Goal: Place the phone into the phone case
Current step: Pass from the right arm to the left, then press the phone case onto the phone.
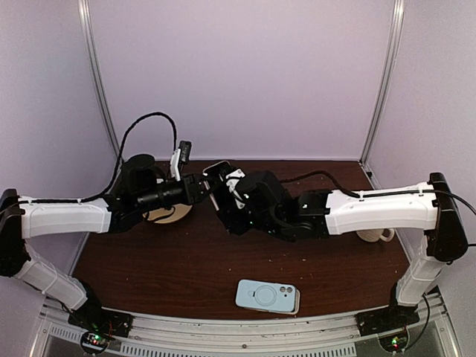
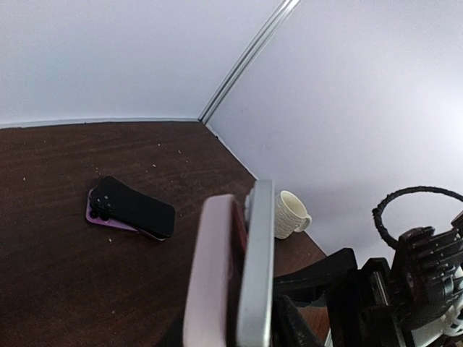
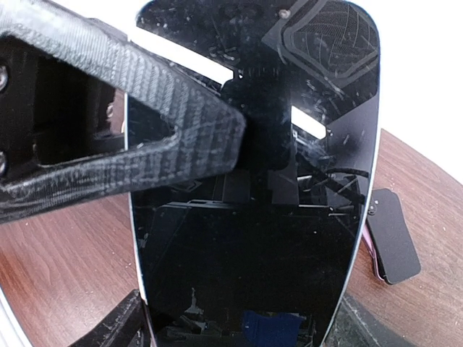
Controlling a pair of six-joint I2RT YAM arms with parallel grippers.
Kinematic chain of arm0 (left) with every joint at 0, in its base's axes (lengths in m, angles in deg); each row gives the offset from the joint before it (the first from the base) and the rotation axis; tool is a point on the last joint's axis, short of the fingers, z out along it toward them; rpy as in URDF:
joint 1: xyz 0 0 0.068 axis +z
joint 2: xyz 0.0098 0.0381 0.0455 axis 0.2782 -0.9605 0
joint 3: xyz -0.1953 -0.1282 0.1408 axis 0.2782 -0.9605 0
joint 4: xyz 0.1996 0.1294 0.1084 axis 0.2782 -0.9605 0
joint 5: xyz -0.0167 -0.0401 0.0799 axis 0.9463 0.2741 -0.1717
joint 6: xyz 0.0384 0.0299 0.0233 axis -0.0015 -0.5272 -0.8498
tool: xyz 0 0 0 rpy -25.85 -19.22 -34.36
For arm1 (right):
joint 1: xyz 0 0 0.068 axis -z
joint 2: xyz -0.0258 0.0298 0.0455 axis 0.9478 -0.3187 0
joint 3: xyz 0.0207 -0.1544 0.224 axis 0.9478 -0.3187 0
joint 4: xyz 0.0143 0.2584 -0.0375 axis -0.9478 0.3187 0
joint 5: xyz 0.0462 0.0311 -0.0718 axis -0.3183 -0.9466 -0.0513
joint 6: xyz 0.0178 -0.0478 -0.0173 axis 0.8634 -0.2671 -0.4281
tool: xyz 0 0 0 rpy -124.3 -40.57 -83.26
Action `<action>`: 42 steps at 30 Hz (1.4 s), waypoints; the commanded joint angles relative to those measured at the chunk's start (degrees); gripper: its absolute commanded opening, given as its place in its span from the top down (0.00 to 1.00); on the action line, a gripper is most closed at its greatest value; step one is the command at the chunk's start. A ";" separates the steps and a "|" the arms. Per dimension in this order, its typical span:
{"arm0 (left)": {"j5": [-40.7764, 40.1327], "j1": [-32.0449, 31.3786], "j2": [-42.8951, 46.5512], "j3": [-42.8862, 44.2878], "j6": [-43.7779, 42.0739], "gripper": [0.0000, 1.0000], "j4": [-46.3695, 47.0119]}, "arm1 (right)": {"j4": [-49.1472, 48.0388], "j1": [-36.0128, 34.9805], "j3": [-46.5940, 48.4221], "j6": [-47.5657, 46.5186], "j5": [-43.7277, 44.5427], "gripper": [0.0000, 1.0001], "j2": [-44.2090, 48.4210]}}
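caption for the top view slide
Left end effector and right end effector meet at a raised phone; blue phone case lies nearby.

The top camera looks down from high behind the near edge over the whole bench (image 1: 149,275). The left wrist camera skims low toward the far corner and shares the white mug (image 1: 374,236), at 4 o'clock in both views. The right wrist camera sits tight against the phone (image 3: 253,217).

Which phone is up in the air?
The black-screened phone, held clear of the table; the blue one and the dark one lie flat on it.
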 commanded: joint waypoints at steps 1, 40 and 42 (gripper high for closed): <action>0.38 -0.84 -0.82 -0.99 -0.05 0.72 5.18 | -4.54 -0.22 0.67 -0.89 1.74 0.92 2.53; 1.76 -4.49 -14.62 -17.97 -28.78 0.83 32.67 | -9.29 9.72 -0.11 -9.44 -18.83 0.01 -3.94; 1.55 -4.77 -14.55 -17.90 -29.01 0.82 32.45 | -9.60 9.72 -1.17 -9.54 -18.60 0.02 -4.63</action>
